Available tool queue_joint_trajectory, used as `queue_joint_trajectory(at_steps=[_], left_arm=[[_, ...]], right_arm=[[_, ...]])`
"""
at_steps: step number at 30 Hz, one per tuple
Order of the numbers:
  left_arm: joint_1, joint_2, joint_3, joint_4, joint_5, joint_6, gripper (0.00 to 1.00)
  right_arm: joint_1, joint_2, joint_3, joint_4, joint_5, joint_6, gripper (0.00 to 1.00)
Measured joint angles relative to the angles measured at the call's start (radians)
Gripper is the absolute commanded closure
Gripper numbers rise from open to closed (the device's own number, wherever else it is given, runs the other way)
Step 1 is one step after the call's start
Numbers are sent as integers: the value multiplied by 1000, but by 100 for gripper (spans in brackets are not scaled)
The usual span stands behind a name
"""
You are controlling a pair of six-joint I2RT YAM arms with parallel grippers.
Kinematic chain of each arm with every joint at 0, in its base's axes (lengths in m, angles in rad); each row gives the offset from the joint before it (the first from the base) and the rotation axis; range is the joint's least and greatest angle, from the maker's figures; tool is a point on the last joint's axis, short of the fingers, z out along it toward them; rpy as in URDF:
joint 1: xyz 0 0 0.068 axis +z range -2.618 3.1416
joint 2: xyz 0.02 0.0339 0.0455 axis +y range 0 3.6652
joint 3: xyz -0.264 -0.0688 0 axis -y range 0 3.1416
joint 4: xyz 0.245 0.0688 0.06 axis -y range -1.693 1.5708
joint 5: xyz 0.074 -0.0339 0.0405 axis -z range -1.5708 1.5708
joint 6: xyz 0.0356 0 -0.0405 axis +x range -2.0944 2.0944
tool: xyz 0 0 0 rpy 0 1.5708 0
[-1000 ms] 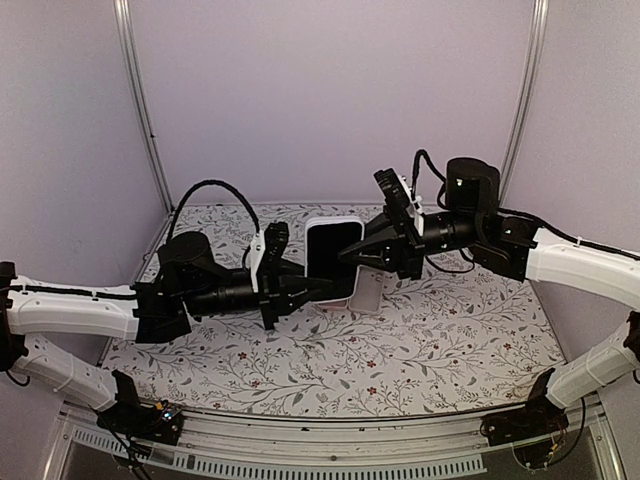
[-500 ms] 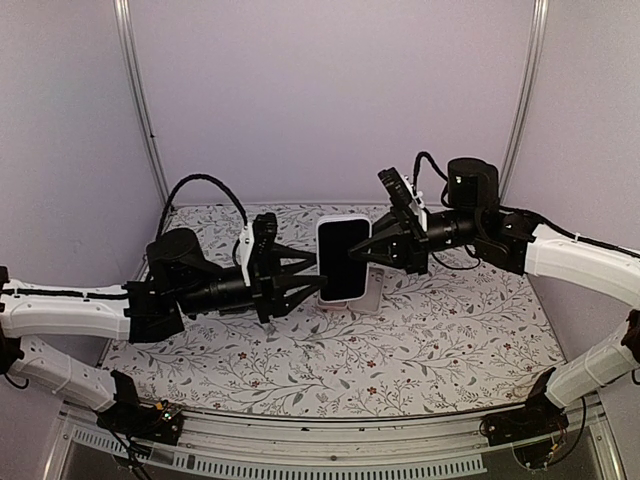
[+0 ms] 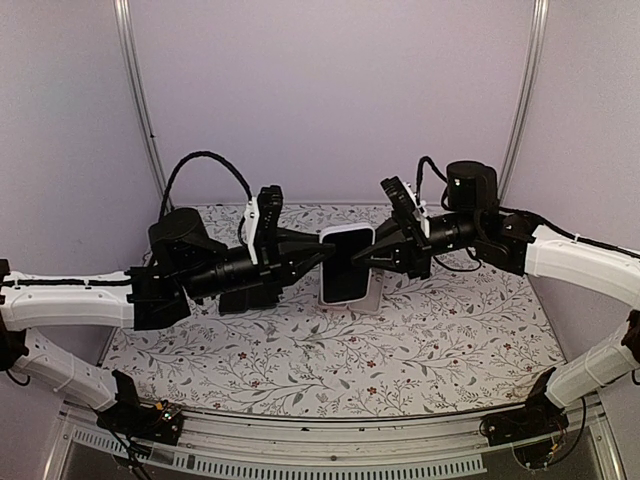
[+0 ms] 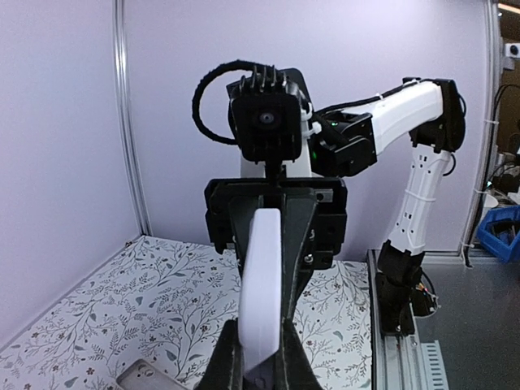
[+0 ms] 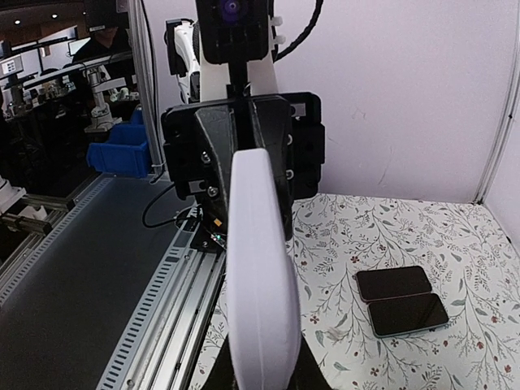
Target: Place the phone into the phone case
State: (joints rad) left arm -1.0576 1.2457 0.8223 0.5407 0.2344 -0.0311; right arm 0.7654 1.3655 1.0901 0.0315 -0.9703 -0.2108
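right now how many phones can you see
3: held phone between left gripper and right gripper; far phone and near phone together on the table. Others may be hidden.

Top view looks down; wrist views face across phone [image 3: 348, 265].

Your left arm [image 3: 70, 305] comes in from the left of the phone [image 3: 345, 286]. It is stretched out long and almost flat, with the wrist lifted a little. Your left gripper [image 3: 324, 257] is pinched tight on the phone's left edge. Your right arm [image 3: 580, 262] comes in from the right of the phone and is nearly flat too. Your right gripper [image 3: 358, 258] is pinched tight on the phone's right side. The two grippers point straight at each other, with the phone held up between them.
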Motion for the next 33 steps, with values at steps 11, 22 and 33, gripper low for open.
queue_joint_trajectory(at_steps=[11, 22, 33], left_arm=[[0, 13, 10, -7, 10, 10, 83], [-1, 14, 8, -5, 40, 6, 33], [-2, -15, -134, 34, 32, 55, 69]], right_arm=[[3, -4, -10, -14, -1, -14, 100], [7, -5, -13, -18, 19, -31, 100], [6, -60, -13, -26, 17, -10, 100]])
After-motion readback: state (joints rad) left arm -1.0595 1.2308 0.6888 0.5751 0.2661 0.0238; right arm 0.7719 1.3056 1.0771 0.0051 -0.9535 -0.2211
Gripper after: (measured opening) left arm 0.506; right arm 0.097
